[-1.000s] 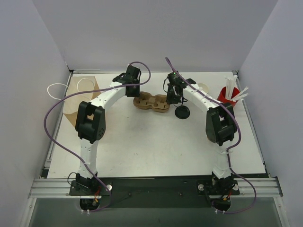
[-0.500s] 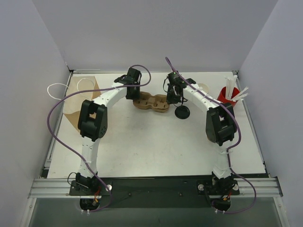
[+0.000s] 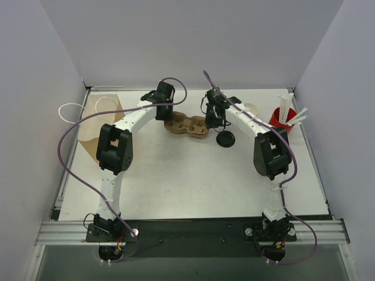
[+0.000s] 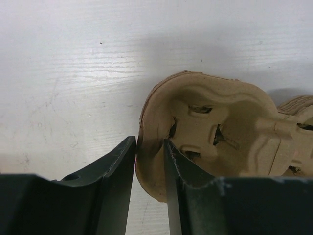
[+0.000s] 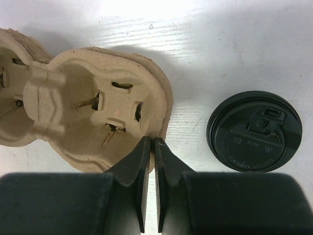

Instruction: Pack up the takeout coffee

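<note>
Across the brown moulded-pulp carrier [image 3: 187, 126], left gripper [image 4: 149, 142] and right gripper [image 5: 151, 139] were at opposite rims, the left one part open; uneven pulling might tear it.

Pulp cup carrier [image 3: 187, 126], brown, 2 slots, mid-table. Black lid [image 3: 225, 139] just beside its right end. Red cup [image 3: 280, 121] with white straws [image 3: 287, 108], far right. Kraft bag [image 3: 96, 126], far left.

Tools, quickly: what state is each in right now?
Left tool: part open, astride rim of pulp carrier.
Right tool: shut at its other rim; hold unclear.
</note>
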